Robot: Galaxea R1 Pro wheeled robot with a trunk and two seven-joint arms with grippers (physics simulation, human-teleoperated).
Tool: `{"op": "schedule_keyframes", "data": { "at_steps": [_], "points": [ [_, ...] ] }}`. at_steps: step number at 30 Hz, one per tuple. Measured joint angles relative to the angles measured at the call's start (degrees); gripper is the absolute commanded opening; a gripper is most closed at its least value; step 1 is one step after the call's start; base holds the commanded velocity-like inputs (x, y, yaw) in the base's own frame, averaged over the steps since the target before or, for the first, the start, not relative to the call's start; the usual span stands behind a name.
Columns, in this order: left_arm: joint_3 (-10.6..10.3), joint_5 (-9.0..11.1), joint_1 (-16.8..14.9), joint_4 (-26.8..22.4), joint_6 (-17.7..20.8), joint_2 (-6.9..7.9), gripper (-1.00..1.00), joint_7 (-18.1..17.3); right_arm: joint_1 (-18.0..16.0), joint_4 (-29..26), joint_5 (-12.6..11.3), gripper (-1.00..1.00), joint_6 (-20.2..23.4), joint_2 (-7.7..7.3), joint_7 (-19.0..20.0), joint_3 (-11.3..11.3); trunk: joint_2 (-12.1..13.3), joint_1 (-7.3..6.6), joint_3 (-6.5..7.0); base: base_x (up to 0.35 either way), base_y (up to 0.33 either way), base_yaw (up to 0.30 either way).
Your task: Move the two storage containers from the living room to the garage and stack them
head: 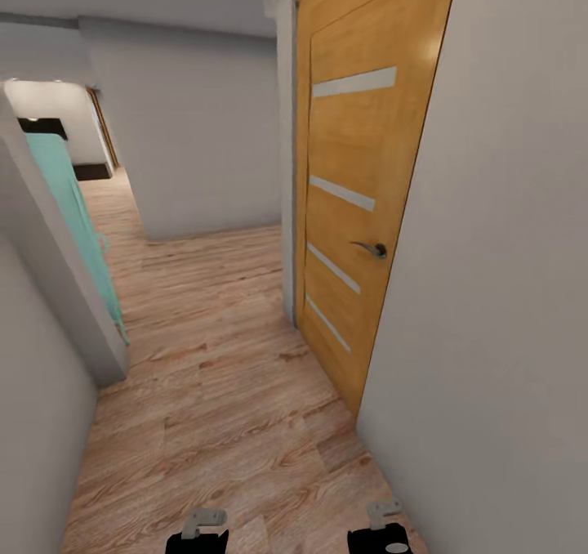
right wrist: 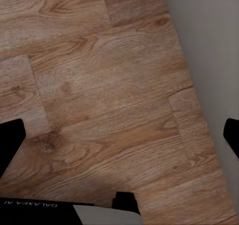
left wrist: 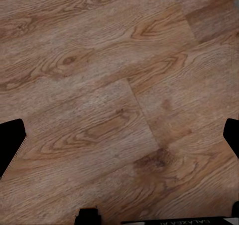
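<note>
I am in a narrow hallway with a wood plank floor (head: 220,390); the two storage containers are out of view. My left gripper (left wrist: 122,141) hangs over the planks, open, with its dark fingertips (left wrist: 11,144) wide apart and nothing between them. My right gripper (right wrist: 122,141) is open too, empty, above the planks beside a pale wall (right wrist: 209,46). The ends of my left arm (head: 198,531) and right arm (head: 384,528) show at the lower edge of the head view.
An orange wooden door (head: 359,186) with a metal handle (head: 371,248) stands shut close on my right, with a grey wall (head: 498,309) beside it. A teal upright object stands at the left. The corridor runs ahead and bends left past a grey wall (head: 204,145).
</note>
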Motion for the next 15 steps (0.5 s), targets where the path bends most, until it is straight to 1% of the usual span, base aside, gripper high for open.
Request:
{"op": "schedule_keyframes", "data": {
  "at_steps": [9,15],
  "points": [
    [0.0,0.0,0.0,0.0,0.0,0.00,1.00,0.1,0.0,-0.1,0.0,1.00,0.0,-0.02,0.0,-0.1,0.0,0.00,-0.52,0.343,0.000,0.223],
    [0.0,0.0,0.0,0.0,0.0,-0.01,1.00,0.2,0.0,0.1,0.0,1.00,0.0,-0.06,0.2,-0.1,0.0,0.00,-0.69,0.343,0.000,0.071]
  ]
}}
